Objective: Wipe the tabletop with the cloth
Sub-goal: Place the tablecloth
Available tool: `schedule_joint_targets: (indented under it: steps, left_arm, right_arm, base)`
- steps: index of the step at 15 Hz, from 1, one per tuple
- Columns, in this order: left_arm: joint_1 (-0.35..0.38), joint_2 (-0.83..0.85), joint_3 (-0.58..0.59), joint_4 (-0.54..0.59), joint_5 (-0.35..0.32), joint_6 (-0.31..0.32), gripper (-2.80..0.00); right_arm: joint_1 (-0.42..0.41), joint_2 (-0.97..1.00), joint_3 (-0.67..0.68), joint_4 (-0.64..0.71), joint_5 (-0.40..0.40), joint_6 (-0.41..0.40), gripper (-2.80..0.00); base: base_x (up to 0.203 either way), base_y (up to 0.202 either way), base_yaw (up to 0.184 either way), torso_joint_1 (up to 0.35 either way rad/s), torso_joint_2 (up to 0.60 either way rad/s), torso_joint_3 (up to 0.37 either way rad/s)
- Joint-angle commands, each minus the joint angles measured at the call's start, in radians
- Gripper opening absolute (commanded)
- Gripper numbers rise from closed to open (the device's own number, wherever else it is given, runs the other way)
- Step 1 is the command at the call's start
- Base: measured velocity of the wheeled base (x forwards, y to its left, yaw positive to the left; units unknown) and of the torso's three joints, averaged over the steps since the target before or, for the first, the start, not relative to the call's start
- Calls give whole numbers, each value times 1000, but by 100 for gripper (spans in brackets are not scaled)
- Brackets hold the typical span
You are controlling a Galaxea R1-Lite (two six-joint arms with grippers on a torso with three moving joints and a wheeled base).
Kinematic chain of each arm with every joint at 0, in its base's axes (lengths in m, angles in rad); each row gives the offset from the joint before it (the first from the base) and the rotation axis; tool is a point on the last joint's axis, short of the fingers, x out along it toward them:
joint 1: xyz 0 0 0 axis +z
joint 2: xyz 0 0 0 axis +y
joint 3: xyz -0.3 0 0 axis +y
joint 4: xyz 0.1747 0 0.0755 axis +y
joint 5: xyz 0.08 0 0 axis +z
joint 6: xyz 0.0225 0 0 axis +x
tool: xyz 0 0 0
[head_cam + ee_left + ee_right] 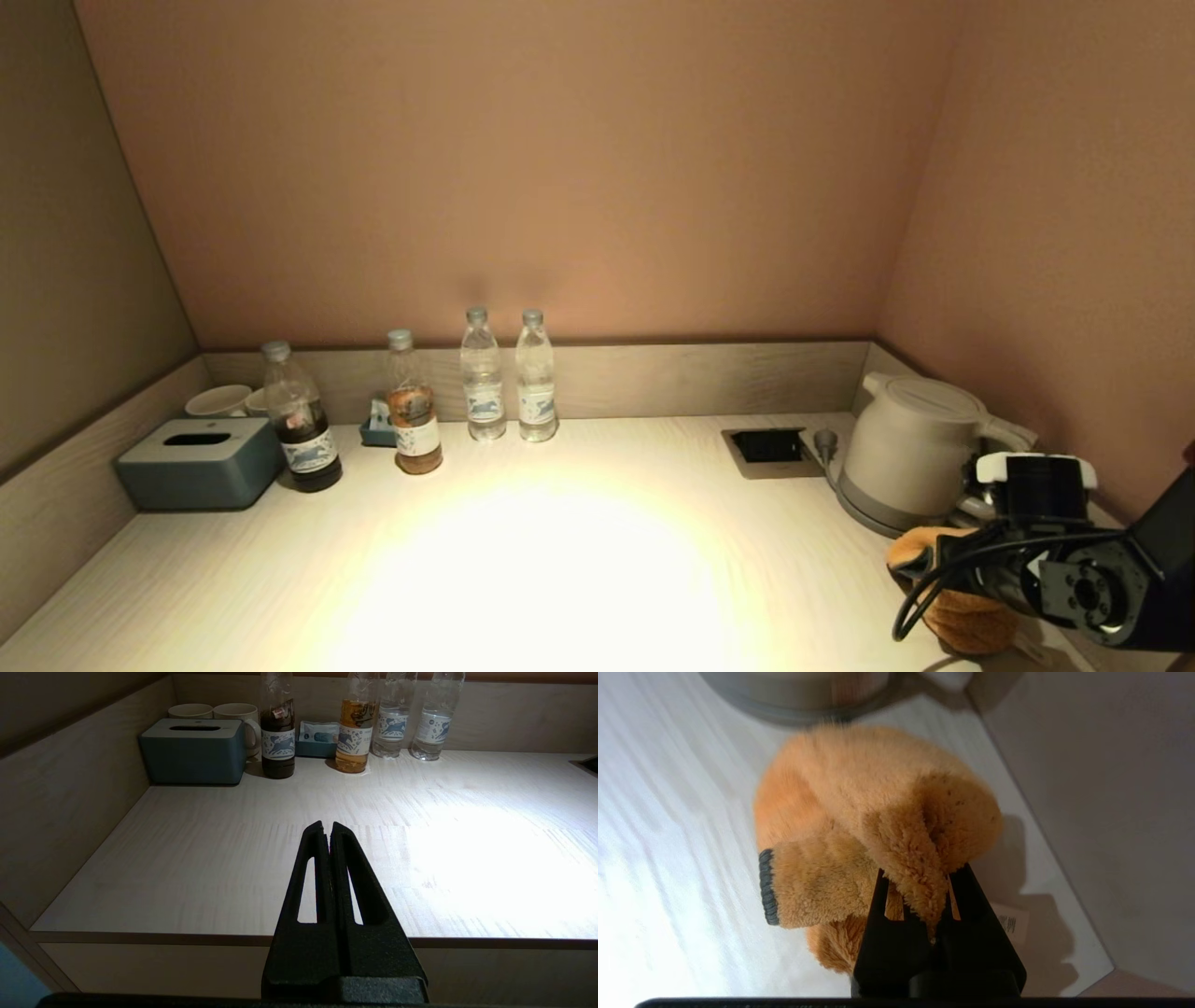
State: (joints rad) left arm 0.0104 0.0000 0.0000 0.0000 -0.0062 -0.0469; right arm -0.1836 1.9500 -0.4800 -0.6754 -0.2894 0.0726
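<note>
Our right gripper (924, 891) has its jaws pinched tight on a fold of the cloth (873, 826), the fluffy ridge squeezed up between the two black fingers while the rest of the bundle hangs past the tips, bunched, with a dark-edged corner sticking out to one side. From the head view the cloth (962, 611) sits at the near right corner of the tabletop (560, 560), just in front of the kettle (910, 448) and close to the right wall; whether its underside is pressed to the surface or only grazing it we cannot tell. What matters for the coming stroke, as we judge it, is that the cloth is already in our grasp and nearly all the open surface lies to our left of it, so the sweep should run leftward across the bright middle, keeping clear of the kettle base and the socket (767, 446) behind. We would want the bundle flattened against the wood before dragging, since only a small part of it may make contact. Our left gripper (327, 828) is closed on nothing, parked off the near edge at the left end of the counter, well apart from the cloth, facing the tissue box (194, 751) and bottles (355, 732) at the back.
</note>
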Motion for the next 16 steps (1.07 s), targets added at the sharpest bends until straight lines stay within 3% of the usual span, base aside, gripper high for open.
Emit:
schedule_joint_targets:
  steps: [1,6,9,16]
  left_arm:
    - [0,2,0,0,0,-1,-280]
    - [0,2,0,0,0,-1,-280]
    - [0,2,0,0,0,-1,-280]
    - [0,2,0,0,0,-1,-280]
  right_arm:
    - [1,62,26,-100,-2,-3,-280]
    - [2,169,64,-279,-3,-17,-280]
    - [3,162,55,-280,36,-14,-280]
    - [3,155,43,-279,41,-14,-280]
  base:
    - [0,0,0,0,0,0]
    - [0,0,0,0,0,0]
    - [0,0,0,0,0,0]
    - [0,0,0,0,0,0]
